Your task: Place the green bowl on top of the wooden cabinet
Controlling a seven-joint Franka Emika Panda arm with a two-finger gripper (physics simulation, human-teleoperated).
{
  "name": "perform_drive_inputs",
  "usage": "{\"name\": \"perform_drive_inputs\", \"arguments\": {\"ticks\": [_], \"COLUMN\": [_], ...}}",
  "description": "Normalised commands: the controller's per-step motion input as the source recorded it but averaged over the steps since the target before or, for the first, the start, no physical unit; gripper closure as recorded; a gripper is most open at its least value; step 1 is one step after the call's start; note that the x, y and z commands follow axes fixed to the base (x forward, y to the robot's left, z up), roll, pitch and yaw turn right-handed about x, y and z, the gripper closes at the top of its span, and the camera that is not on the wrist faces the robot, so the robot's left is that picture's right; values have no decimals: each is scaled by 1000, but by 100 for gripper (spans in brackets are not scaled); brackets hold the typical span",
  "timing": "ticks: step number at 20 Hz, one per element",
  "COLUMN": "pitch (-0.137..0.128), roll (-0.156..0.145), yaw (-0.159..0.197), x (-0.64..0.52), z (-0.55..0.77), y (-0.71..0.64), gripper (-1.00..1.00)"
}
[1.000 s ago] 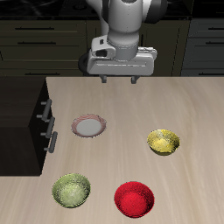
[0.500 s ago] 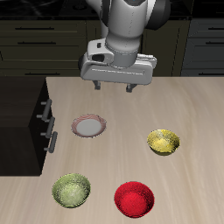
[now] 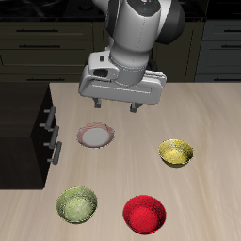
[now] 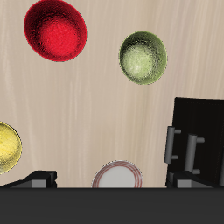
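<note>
With the gripper [image 3: 117, 106] empty and its fingers apart above the plate [image 3: 96, 136], it could mistakenly descend on the red bowl [image 3: 145, 214] just beside the green bowl [image 3: 76, 204].

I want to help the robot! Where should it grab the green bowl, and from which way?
Best guess: pinch the rim of the green bowl, one finger inside and one outside, coming straight down from above. It sits upright and open on the table, apart from the red bowl, so the thin edge is free. The gripper is open.
</note>
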Motion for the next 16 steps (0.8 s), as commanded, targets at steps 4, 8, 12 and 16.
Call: {"name": "perform_drive_inputs", "arguments": {"ticks": [4, 8, 12, 16], "pitch": [-9, -14, -19, 15], "roll": [-32, -30, -7, -1], "yaw": [-10, -22, -22, -4], "x": [265, 300, 421, 177], "z": [53, 65, 124, 3], "y": [-86, -72, 69, 17], "gripper": [-100, -100, -100, -100]}}
